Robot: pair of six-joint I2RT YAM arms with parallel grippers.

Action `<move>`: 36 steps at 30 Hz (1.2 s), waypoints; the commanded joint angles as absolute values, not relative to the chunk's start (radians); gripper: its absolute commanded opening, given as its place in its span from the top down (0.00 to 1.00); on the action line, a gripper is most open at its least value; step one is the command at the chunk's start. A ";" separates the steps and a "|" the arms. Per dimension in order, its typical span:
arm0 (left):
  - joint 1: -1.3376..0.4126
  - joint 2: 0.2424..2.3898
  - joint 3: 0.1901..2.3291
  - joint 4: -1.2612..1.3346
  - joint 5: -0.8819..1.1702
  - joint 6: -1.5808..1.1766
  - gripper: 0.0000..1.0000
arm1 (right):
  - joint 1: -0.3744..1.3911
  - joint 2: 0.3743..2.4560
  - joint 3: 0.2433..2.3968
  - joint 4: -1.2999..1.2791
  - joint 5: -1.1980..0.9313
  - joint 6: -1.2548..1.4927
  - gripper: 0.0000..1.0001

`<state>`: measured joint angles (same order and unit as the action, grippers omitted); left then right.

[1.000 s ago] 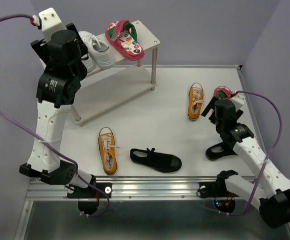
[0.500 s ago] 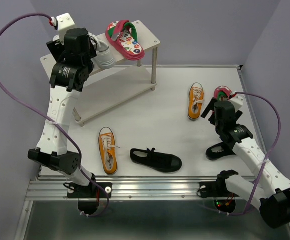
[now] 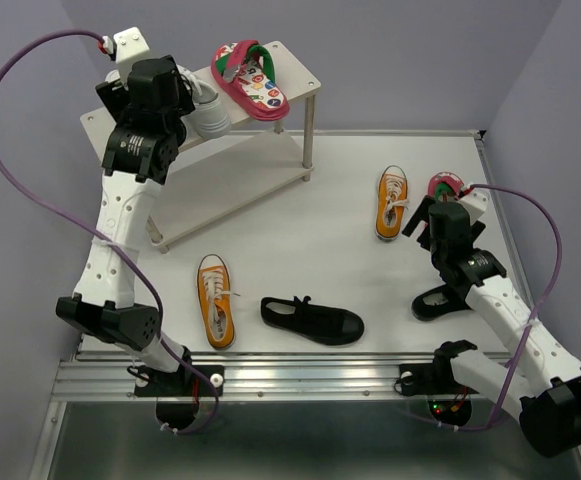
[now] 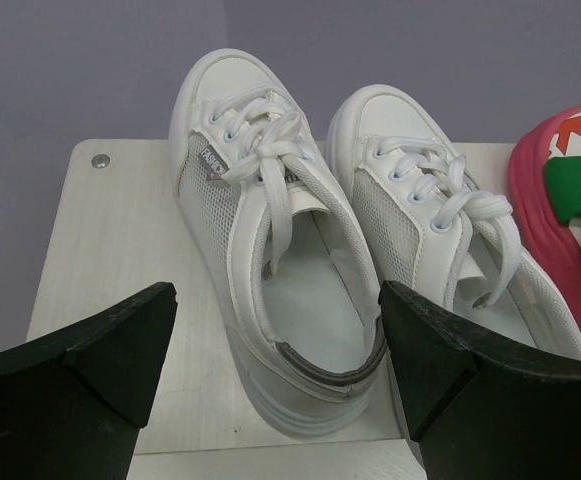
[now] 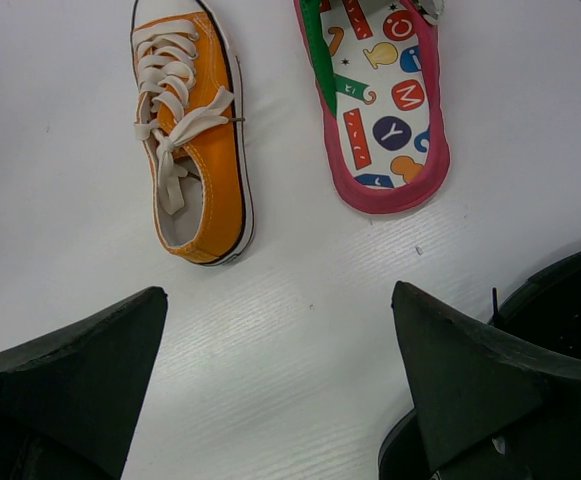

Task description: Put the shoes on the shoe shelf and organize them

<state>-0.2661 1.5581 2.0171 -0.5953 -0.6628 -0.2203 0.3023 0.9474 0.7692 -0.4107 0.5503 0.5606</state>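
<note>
Two white sneakers (image 4: 260, 170) lie just beyond the spread left gripper (image 4: 278, 290).

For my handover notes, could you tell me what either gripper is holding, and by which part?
Nothing is held: left gripper and right gripper both stand open.

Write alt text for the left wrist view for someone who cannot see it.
Two white sneakers sit side by side on the pale top board of the shoe shelf, toes pointing away. The open left gripper frames the heel of one, and a red flip-flop with a green strap shows at the right edge.
</note>
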 commanded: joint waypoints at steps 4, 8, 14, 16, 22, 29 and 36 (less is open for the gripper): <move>-0.265 1.459 1.924 -0.525 -0.586 -0.166 0.05 | 0.302 0.953 0.779 -0.368 0.554 0.549 0.00; -0.265 1.450 1.891 -0.512 -0.551 -0.150 0.05 | 0.302 0.960 0.782 -0.370 0.549 0.552 0.00; -0.265 1.439 1.847 -0.492 -0.518 -0.143 0.03 | 0.302 0.962 0.787 -0.370 0.545 0.552 0.00; -0.264 1.431 1.835 -0.482 -0.525 -0.138 0.02 | 0.302 0.960 0.787 -0.370 0.546 0.549 0.00; -0.265 1.450 1.839 -0.517 -0.593 -0.143 0.02 | 0.302 0.957 0.785 -0.370 0.543 0.552 0.00; -0.265 1.431 1.795 -0.528 -0.690 -0.164 0.05 | 0.302 0.959 0.785 -0.370 0.541 0.551 0.00; -0.264 1.396 1.760 -0.515 -0.753 -0.182 0.12 | 0.302 0.954 0.784 -0.371 0.538 0.549 0.00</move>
<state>-0.2756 1.4544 1.7866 -0.5117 -0.6468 -0.1799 0.3023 0.9646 0.7692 -0.4107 0.5407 0.5606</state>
